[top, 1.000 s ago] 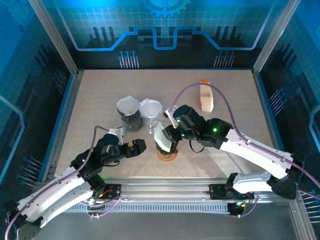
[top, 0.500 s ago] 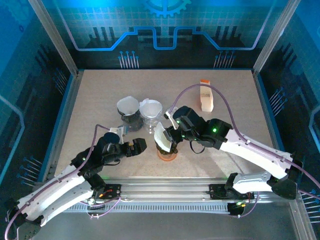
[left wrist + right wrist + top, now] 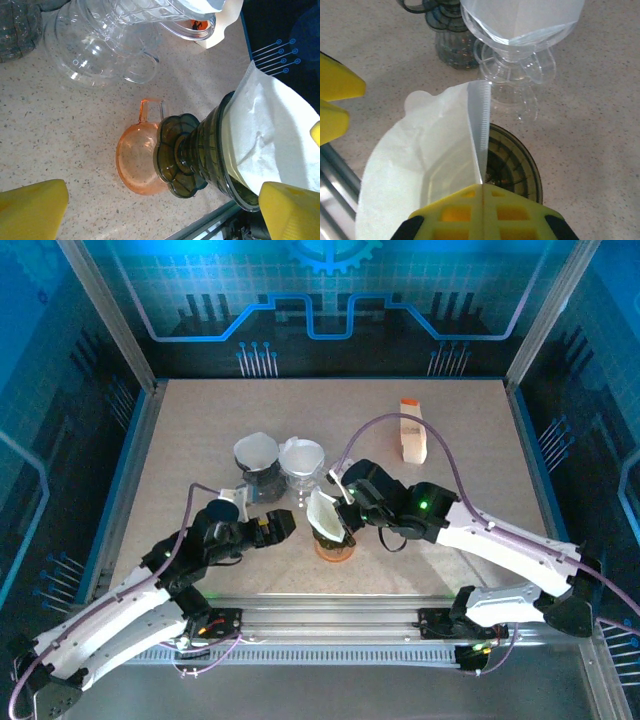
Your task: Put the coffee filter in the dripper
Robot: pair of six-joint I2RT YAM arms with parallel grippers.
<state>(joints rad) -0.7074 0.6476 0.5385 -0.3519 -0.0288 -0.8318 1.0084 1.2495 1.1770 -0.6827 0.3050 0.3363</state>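
Where the right pincer [image 3: 482, 192] pinches its crimped seam, the coffee filter [image 3: 420, 150] gapes.

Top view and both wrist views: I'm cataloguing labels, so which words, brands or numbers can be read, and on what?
No text can be read.
On the white carton, any print is too small to tell.
On the coffee filter and dripper, no print shows.

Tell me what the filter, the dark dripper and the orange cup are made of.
The filter: thin white paper, matte, with a crimped seam. The dripper: smoky see-through plastic or glass, glossy, ribbed. The cup: clear orange plastic or glass; the tabletop shows through it.
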